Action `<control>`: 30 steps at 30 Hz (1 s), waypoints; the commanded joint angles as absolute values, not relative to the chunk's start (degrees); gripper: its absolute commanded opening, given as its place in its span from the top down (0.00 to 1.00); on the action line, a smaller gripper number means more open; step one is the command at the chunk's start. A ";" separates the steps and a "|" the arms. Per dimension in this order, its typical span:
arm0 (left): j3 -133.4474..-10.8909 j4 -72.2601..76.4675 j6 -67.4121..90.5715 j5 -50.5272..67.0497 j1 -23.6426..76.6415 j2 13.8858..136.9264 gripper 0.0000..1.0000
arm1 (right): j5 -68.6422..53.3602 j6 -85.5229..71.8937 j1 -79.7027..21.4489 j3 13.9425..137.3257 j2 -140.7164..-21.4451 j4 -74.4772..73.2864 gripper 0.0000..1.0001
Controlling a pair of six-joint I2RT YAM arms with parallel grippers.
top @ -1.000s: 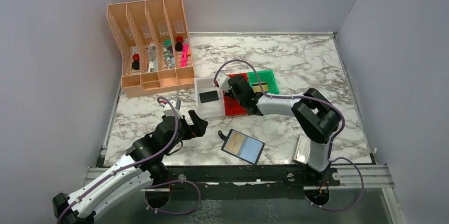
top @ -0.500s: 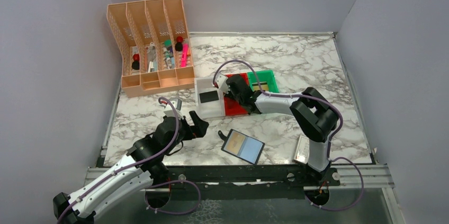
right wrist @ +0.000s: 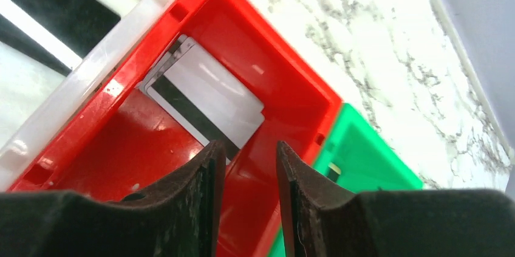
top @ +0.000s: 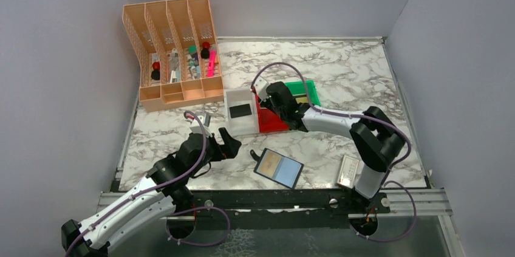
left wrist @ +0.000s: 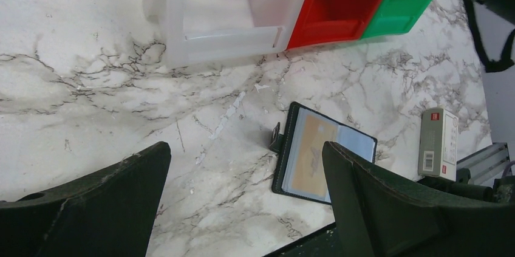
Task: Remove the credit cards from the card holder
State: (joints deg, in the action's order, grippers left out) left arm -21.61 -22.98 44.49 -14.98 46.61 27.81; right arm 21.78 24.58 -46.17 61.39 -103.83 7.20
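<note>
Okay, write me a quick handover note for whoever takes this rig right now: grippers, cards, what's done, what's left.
Left gripper: wide open, empty, hovering over the table near the card holder.
Right gripper: jaws parted, empty, above the red bin.
Card holder: lying open near the table's front edge; a yellowish card shows in one pocket.
Done: a white card with a black stripe lies in the red bin; a black card lies in the white bin.
Left: pull the yellowish card; whether the bluish pocket holds another, cannot tell.
</note>
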 commanded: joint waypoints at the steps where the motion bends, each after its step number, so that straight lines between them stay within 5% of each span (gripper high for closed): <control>1: -21.53 -20.85 44.15 -13.08 46.49 28.31 0.01 | 19.40 18.38 -46.41 59.12 -95.44 10.53 0.58; 7: -20.89 -18.02 45.03 -9.96 46.49 29.87 0.01 | 17.79 4.66 -46.41 55.26 -85.91 4.51 0.56; 18: -17.27 -4.83 45.29 3.49 46.48 36.00 0.06 | -11.81 -34.78 -46.41 28.05 -61.70 2.71 0.52; 23: -17.27 1.97 44.30 10.09 46.49 44.11 0.14 | -22.85 -43.53 -46.69 17.45 -61.25 11.98 0.55; 30: -19.64 2.56 41.63 13.52 47.40 52.07 0.24 | -20.19 -43.75 -47.02 16.39 -65.48 11.40 0.56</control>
State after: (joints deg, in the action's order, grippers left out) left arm -17.39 -0.89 43.90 9.19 46.65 50.13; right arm -19.07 -41.45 -46.57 14.83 -63.29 9.15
